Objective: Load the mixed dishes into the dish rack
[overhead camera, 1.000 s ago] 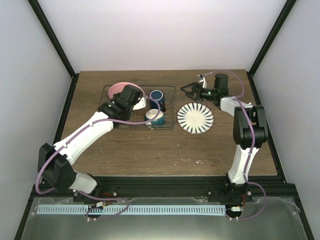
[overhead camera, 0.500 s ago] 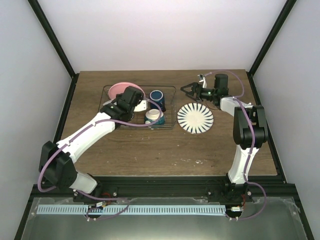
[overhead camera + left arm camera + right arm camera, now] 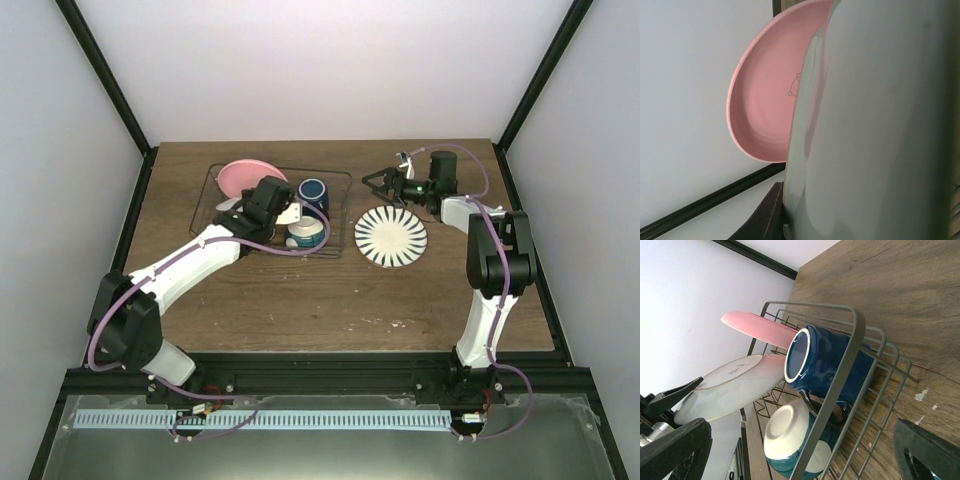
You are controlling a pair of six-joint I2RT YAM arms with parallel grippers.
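The grey wire dish rack (image 3: 349,203) (image 3: 854,338) holds a pink plate (image 3: 244,177) (image 3: 759,325) on edge at its far left. A dark blue mug (image 3: 313,190) (image 3: 832,360) and a small cream and teal bowl (image 3: 307,235) (image 3: 790,440) lie on their sides in it. My left gripper (image 3: 276,206) is shut on the rim of a plate with a white underside (image 3: 880,125) (image 3: 725,387), tilted over the rack in front of the pink plate (image 3: 772,95). The white plate with dark stripes (image 3: 391,236) lies flat on the table right of the rack. My right gripper (image 3: 374,182) (image 3: 800,455) hovers open just right of the rack, holding nothing.
A black frame post (image 3: 100,80) stands at each back corner, with white walls behind. The brown tabletop (image 3: 330,300) runs from the rack to the arm bases.
My left arm has carried the white-backed plate to the right over the rack, uncovering more of the pink plate. The right arm has not moved.
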